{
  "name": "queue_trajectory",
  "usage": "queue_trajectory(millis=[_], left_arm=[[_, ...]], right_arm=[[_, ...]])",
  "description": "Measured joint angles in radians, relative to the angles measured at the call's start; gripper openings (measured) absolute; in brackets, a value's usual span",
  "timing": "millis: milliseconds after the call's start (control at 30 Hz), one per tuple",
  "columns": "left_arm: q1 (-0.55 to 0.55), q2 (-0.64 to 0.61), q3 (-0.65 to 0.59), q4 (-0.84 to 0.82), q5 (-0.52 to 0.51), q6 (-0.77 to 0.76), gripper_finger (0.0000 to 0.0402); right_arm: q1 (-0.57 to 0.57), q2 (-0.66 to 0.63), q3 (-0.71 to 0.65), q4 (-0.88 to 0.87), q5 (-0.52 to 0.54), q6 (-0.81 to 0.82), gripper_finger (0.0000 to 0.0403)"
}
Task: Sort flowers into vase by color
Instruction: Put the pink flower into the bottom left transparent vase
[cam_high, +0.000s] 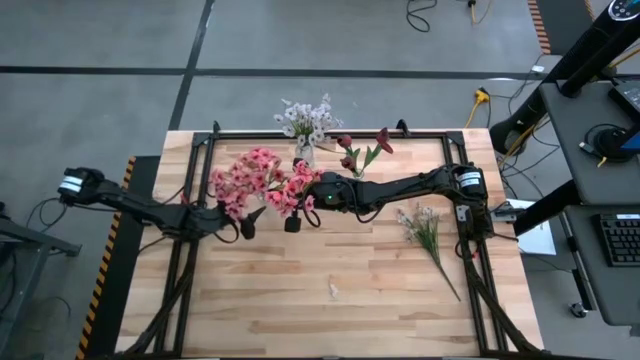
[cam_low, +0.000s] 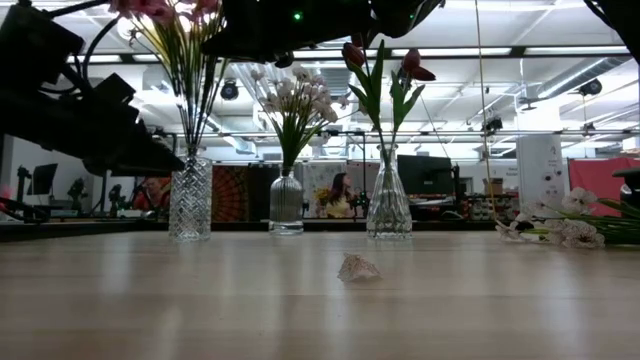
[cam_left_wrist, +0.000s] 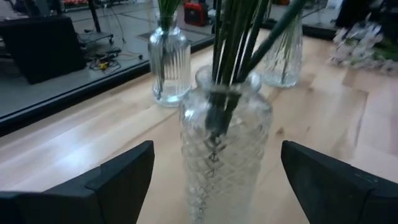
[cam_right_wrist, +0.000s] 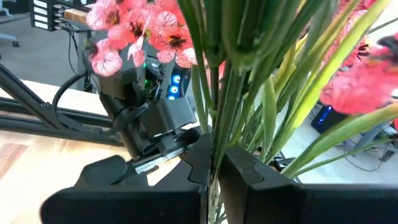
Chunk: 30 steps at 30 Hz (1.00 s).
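Seating the pink stems (cam_right_wrist: 230, 81) in the cut-glass vase (cam_left_wrist: 224, 143), by the look of it.

Right tool (cam_right_wrist: 217, 165): pressed together on the pink stalks, above the vase's neck. Left tool (cam_left_wrist: 214, 168): spread wide, one finger on each side of the vase and touching neither wall. Stalk ends already down inside the neck, as seen from the left wrist.

To finish well:
- Close the left tool gently on the vase body before letting go. Likely top-heavy with that bunch, and glass tips easily.
- Lower the stalks straight down the neck, not at a slant. A slanted push would lever the vase over.
- Open the right tool only once the stalks rest on the bottom, then lift straight up, clear of the blossoms. Leaves could snag on the fingers and drag a stem back out.
- Mind the neighbours: ribbed vase (cam_low: 286, 205) with white blooms just beside, red-bloom vase (cam_low: 388, 205) beyond it, all in one row at the far edge of the surface (cam_high: 330, 320).

Probably next: the white stems (cam_high: 425, 228) lying loose on the surface near the right arm's base.
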Motion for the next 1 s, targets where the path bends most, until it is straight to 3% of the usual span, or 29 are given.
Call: queue_trajectory(millis=[133, 1000], left_arm=[[0.000, 0.061, 0.000, 0.085, 0.037, 0.014, 0.0333], [0.037, 0.370, 0.000, 0.397, -0.004, 0.037, 0.0328]], right_arm=[[0.000, 0.000, 0.000, 0.000, 0.000, 0.000, 0.0013], [0.000, 0.000, 0.000, 0.000, -0.002, 0.000, 0.0013]])
